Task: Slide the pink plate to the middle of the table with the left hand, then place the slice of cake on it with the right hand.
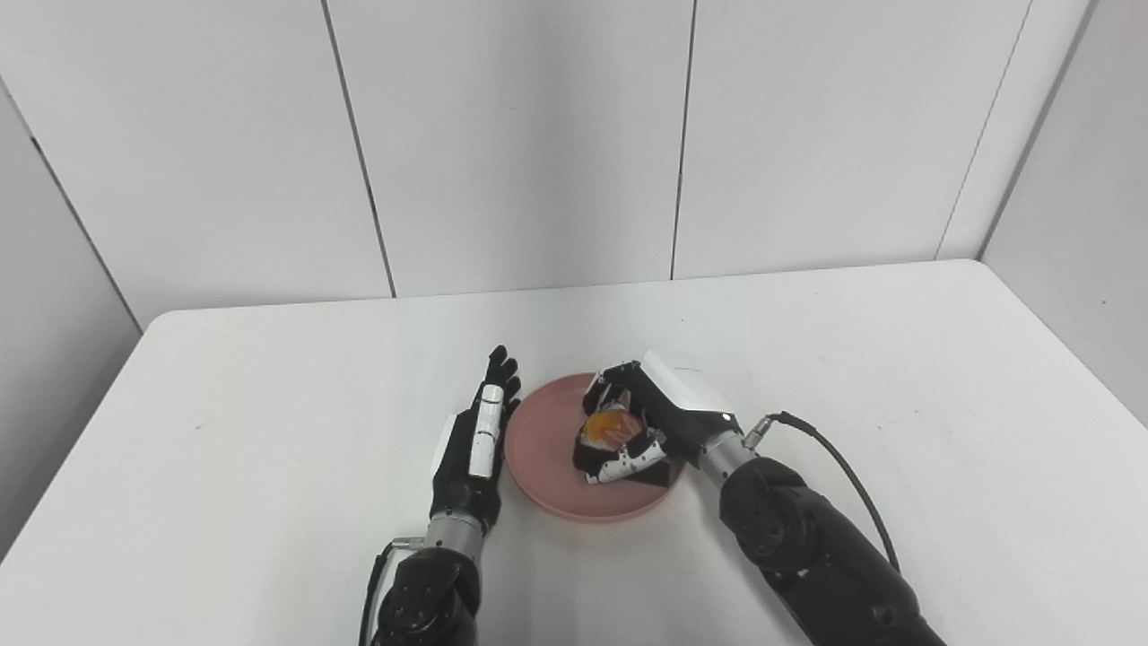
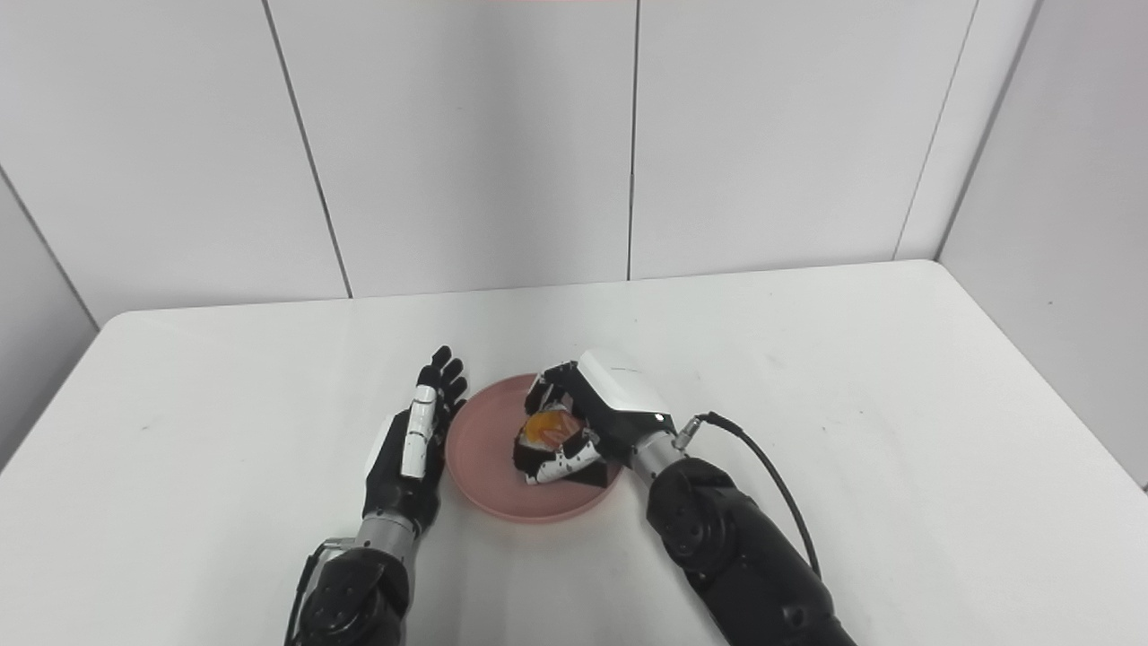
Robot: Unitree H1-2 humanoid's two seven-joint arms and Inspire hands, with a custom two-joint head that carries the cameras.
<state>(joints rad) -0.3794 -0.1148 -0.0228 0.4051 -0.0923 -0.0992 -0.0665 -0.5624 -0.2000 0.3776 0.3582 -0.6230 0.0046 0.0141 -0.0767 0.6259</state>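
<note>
The pink plate [image 1: 547, 467] lies on the white table near its middle front. My right hand [image 1: 641, 422] hovers over the plate's right half, fingers curled around the slice of cake [image 1: 606, 427], whose orange top shows between them. Whether the cake rests on the plate or hangs just above it is hidden by the fingers. My left hand [image 1: 475, 431] stands on edge beside the plate's left rim, fingers straight and apart, holding nothing. In the right eye view the same layout appears: plate [image 2: 489, 467], cake [image 2: 547, 429], left hand [image 2: 413, 440], right hand [image 2: 596, 408].
The white table [image 1: 852, 377] ends at grey wall panels behind and on both sides. A black cable [image 1: 839, 462] loops from my right wrist along the forearm. No other objects are in view.
</note>
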